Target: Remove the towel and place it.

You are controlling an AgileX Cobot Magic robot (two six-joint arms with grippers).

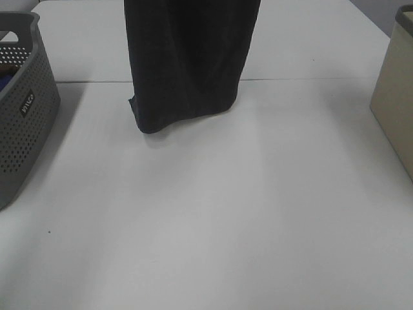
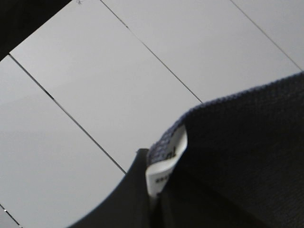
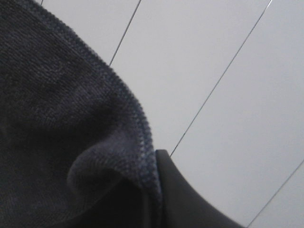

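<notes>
The dark charcoal-navy towel (image 1: 187, 64) hangs down from above the top edge of the exterior high view, over the back middle of the white table (image 1: 213, 219). Its lower end reaches down to the tabletop or hangs just above it. Both grippers are out of the exterior high view. In the left wrist view my left gripper (image 2: 149, 190) is shut on the towel's (image 2: 237, 156) hemmed edge beside a white label (image 2: 166, 164). In the right wrist view my right gripper (image 3: 156, 190) is shut on another hemmed edge of the towel (image 3: 61, 123).
A grey perforated basket (image 1: 26, 110) stands at the left edge of the table. A beige bin (image 1: 395, 97) stands at the right edge. A seam (image 1: 310, 79) runs across the table behind the towel's lower end.
</notes>
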